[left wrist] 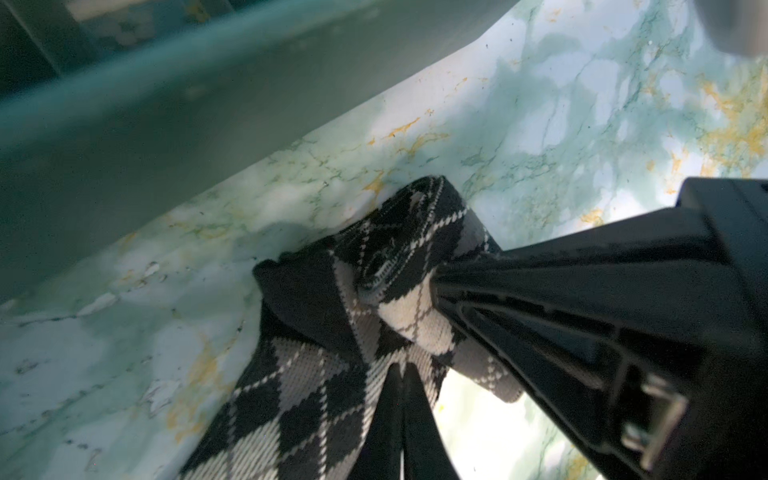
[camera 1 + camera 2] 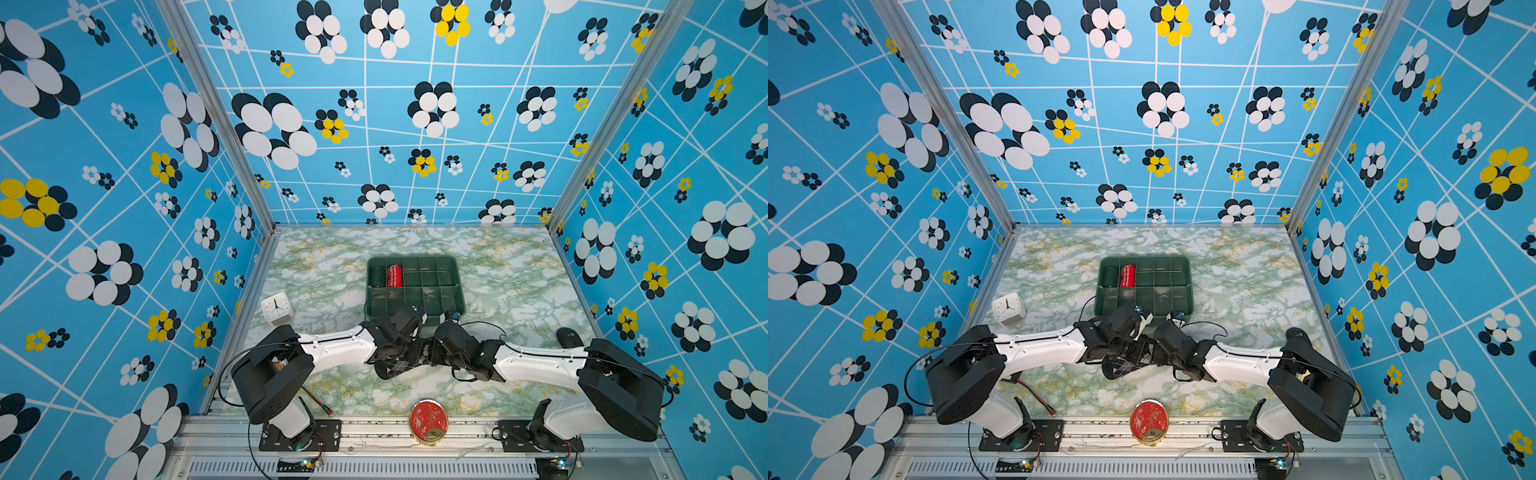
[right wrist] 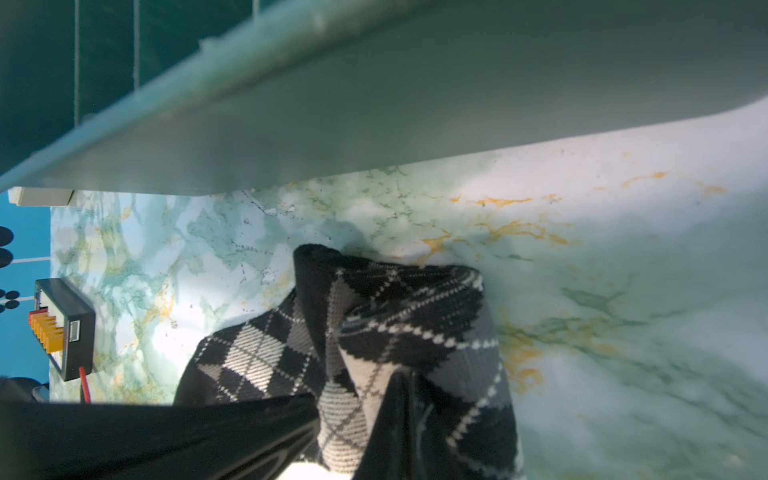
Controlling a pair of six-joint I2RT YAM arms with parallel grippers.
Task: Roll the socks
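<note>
Found left tool [image 1: 401, 386] shut and empty, right tool [image 3: 405, 386] pinching the socks [image 1: 299, 374], bunched on surface [image 2: 519, 282] just near of green tray [image 2: 459, 291]. Cannot read markings on red tin [image 2: 429, 422].

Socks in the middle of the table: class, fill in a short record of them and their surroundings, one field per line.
item: socks, black with grey and white diamonds
place: on the table, just in front of the green tray
state: bunched and partly folded, not a finished roll
left hand: shut, empty, over the socks
right hand: shut on the socks
in tray: red roll beside dark green roll
also there: white clock, round red tin
</note>
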